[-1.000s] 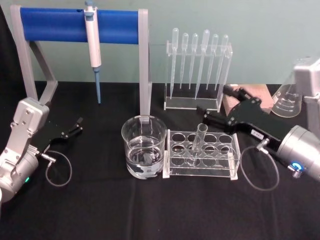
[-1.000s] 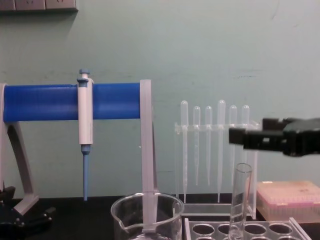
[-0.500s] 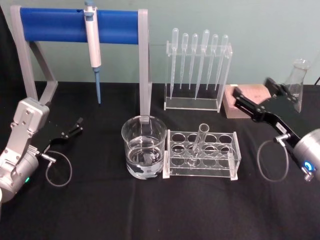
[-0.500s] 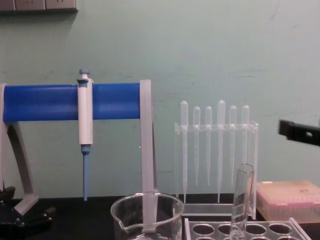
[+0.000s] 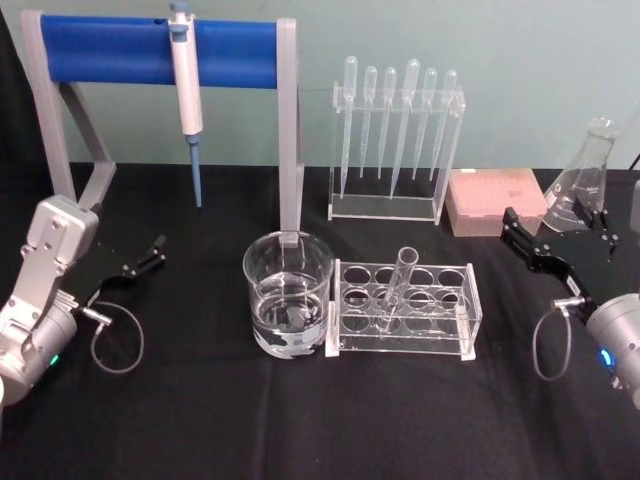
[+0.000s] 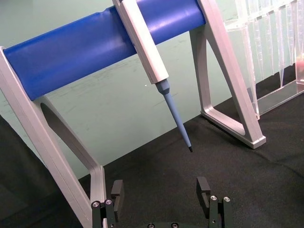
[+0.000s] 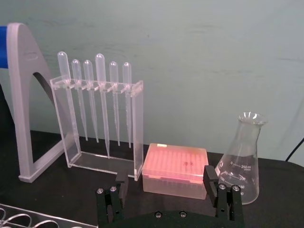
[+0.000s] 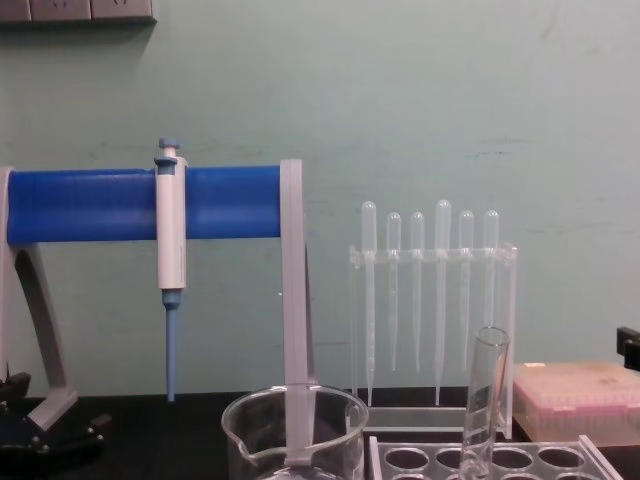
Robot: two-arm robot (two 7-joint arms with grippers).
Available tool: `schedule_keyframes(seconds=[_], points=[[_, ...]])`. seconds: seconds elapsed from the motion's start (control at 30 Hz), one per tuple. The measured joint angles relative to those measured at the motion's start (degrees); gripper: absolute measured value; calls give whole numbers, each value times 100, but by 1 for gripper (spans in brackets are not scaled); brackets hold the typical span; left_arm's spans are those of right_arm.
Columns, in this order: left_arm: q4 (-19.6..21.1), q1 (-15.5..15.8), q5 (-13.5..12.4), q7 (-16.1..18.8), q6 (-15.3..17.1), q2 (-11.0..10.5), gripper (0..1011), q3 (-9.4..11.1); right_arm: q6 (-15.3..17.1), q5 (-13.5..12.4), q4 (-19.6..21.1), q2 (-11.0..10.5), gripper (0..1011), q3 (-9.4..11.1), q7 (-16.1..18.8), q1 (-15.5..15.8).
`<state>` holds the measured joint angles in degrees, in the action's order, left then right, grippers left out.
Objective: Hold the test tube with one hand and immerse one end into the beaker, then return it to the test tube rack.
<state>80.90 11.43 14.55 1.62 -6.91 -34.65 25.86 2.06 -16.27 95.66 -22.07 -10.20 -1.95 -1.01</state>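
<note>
Two pincers are held released: the right pincer (image 5: 558, 232) at the far right, the left pincer (image 5: 152, 252) at the left. The beaker (image 5: 288, 305) is set left of the rack (image 5: 404, 309), where the test tube (image 5: 395, 288) is leaned.

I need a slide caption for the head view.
Test tube leaning in its rack beside the beaker; both grippers open.

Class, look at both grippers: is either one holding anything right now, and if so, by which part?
Nothing is held. The left gripper and right gripper are both open and empty; the test tube stands in its rack.
</note>
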Motion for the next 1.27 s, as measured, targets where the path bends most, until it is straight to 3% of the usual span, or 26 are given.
schedule_keyframes(seconds=[0.17,1.27], points=[[0,0,0,0,0,0,1000,0,45,-23,19,43,1002,42,135,-9],[0,0,-1,0,0,0,1000,0,36,-28,7,23,1002,31,110,-5]])
